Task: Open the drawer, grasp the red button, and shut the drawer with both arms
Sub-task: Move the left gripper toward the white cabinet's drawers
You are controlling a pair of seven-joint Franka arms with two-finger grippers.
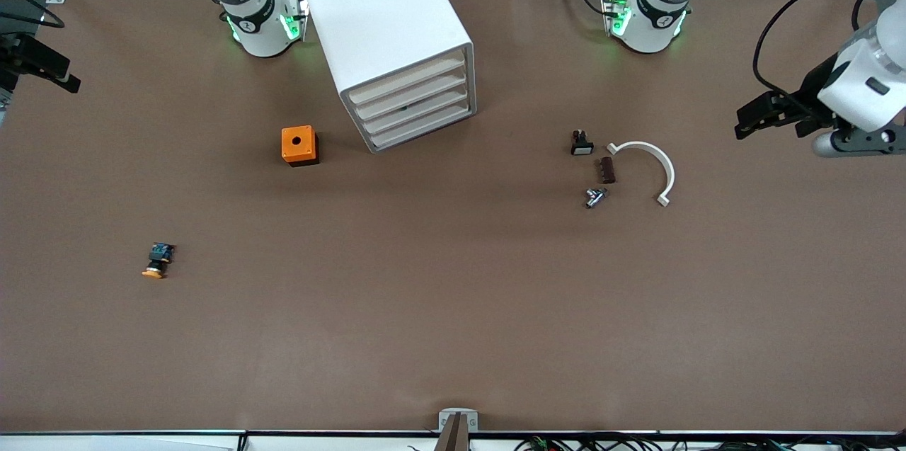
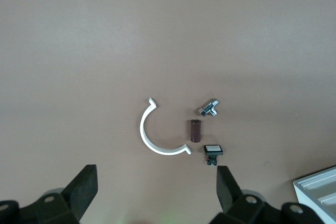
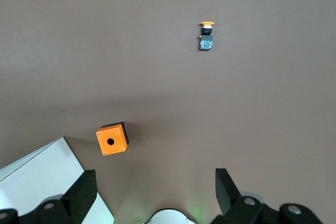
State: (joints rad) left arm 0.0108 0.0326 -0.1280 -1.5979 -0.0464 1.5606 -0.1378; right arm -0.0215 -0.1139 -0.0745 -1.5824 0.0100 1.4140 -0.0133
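Observation:
The white cabinet stands toward the arms' bases, and its four beige-fronted drawers are all pushed in. The button with the red cap is out of view. My left gripper hangs high at the left arm's end of the table. In the left wrist view it is open and empty above bare table beside some small parts. My right gripper hangs high at the right arm's end. In the right wrist view it is open and empty, with the cabinet's corner beside it.
An orange cube with a hole sits beside the cabinet. An orange-capped button lies nearer the front camera. Toward the left arm's end lie a white C-shaped clamp, a black switch, a brown piece and a metal fitting.

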